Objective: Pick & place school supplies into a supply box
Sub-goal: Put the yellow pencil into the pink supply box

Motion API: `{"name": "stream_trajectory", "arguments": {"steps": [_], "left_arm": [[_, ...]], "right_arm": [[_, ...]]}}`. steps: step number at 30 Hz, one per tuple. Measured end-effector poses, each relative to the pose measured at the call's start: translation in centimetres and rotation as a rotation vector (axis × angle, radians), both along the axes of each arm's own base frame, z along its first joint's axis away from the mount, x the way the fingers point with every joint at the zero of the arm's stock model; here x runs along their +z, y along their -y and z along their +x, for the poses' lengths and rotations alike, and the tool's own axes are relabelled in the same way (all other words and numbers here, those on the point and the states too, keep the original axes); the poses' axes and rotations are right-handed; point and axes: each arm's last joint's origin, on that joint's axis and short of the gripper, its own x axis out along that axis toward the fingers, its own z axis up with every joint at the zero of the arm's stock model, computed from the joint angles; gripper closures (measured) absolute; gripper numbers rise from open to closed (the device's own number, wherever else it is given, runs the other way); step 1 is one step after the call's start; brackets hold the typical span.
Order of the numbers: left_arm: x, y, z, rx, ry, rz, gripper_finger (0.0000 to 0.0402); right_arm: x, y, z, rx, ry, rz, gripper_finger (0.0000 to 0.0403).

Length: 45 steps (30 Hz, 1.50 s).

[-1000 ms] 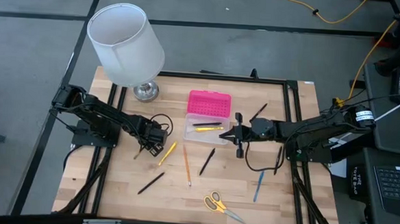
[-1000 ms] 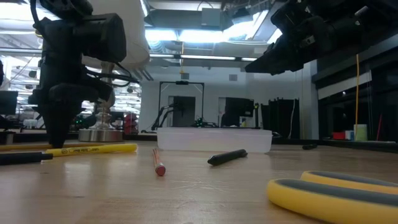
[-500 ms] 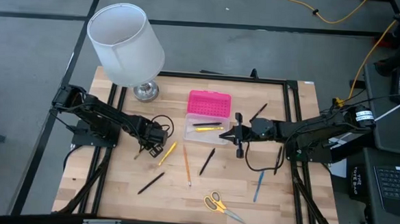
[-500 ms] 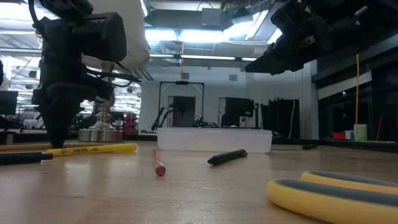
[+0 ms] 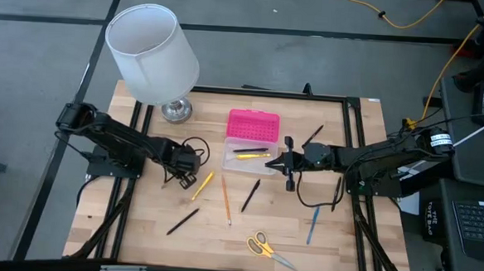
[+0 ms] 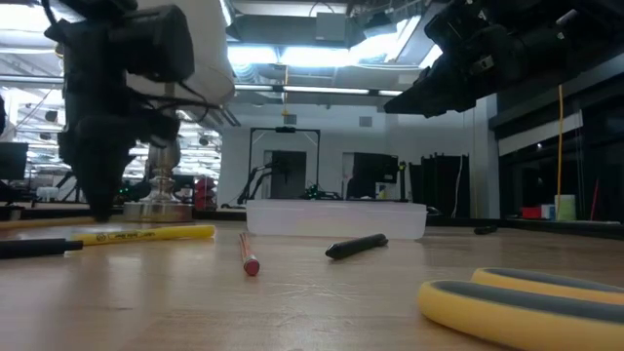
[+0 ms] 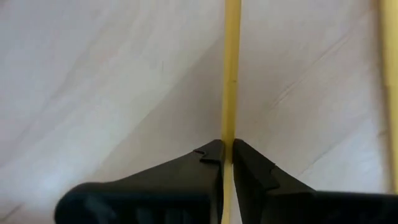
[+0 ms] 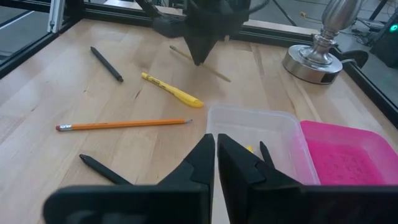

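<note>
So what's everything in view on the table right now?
supply box: one, clear with its pink lid open, table centre
pens in the box: two, one black and one yellow
yellow marker: one, left of the box
orange pencil: one, in front of the box
loose black pens: at least three, scattered
blue pen: one, front right
scissors: one pair, yellow handles, front edge
lamp: one, white shade, back left
yellow pencil: one, in the left tool
left tool: closed on the yellow pencil
right tool: closed, empty, at the box's right end
</note>
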Motion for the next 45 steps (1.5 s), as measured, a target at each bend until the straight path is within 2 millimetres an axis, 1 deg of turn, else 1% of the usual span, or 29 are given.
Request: {"name": "stream_trajectory", "arguments": {"steps": [9,14,19,24,29,34,45], "left_arm": [[2.7,-0.3,-0.8,-0.023,0.151,0.065,0.0389],[4.3,-0.2,-1.0,-0.098,0.281,0.108,0.0389],[6.0,0.3,-0.6,-0.203,0.46,0.205,0.0389],[7.2,0.9,0.4,-0.313,0.608,0.255,0.0389],[7.6,1.4,1.1,-0.391,0.675,0.292,0.0389],[7.9,1.5,1.6,-0.421,0.72,0.312,0.0389],[7.8,1.6,1.6,-0.471,0.711,0.317,0.0389]], "right_arm": [[0.0,0.0,0.0,0.0,0.0,0.0,0.0377],[0.0,0.0,0.0,0.0,0.0,0.0,0.0377],[0.0,0.0,0.0,0.0,0.0,-0.001,0.0377],[0.0,0.0,0.0,0.001,0.001,-0.003,0.0377],[0.0,0.0,0.0,0.001,0.004,-0.001,0.0377],[0.2,0.0,0.1,0.0,0.025,0.001,0.0377],[0.3,0.0,0.1,-0.002,0.035,0.008,0.0377]]}}
